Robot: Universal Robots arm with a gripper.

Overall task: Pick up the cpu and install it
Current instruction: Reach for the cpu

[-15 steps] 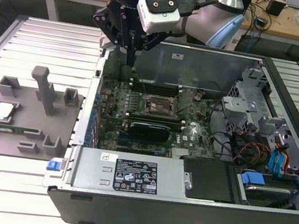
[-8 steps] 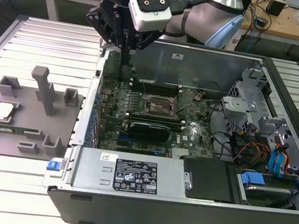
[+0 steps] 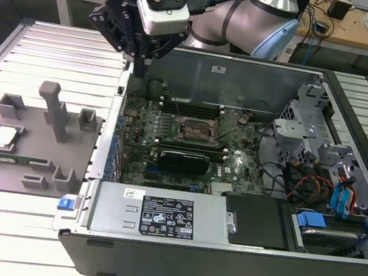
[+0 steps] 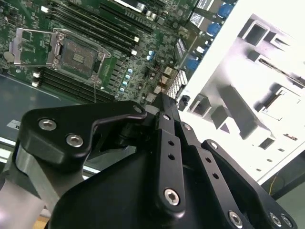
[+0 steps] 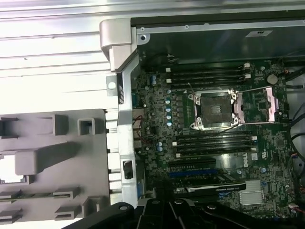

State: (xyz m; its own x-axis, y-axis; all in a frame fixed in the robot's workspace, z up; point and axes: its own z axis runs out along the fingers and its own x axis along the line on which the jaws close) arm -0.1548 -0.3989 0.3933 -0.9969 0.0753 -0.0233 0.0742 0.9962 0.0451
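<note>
Jaws drawn together on nothing, the gripper [image 3: 141, 68] hangs tip-down over the far corner of the open computer case [image 3: 220, 263], above the wall that separates the motherboard [image 3: 165, 170] from the grey tray [image 3: 76, 156] outside it. That places it between the task's two stations, apparently committed to neither.

In the exterior view the cpu [image 3: 2, 136] lies at about eight o'clock from the gripper and well apart from it. It sits flat in a square recess on the tray's nine o'clock side, silvery top up. The recess appears meant to keep the chip squared and reachable from above. A thin green memory stick [image 3: 9, 158] lies in its own slot just beside the chip, at six o'clock.

At about four o'clock from the gripper, inside the case, is the socket [image 3: 194, 131]. In the first wrist view the socket [image 5: 214, 111] is open, with its metal load plate [image 5: 269, 102] swung to one side and the dark contact field bare, seemingly ready to receive the chip. Memory slots flank it.

By this showing, the pick-up has not been made: the chip is untouched on the tray and the socket is vacant.
</note>
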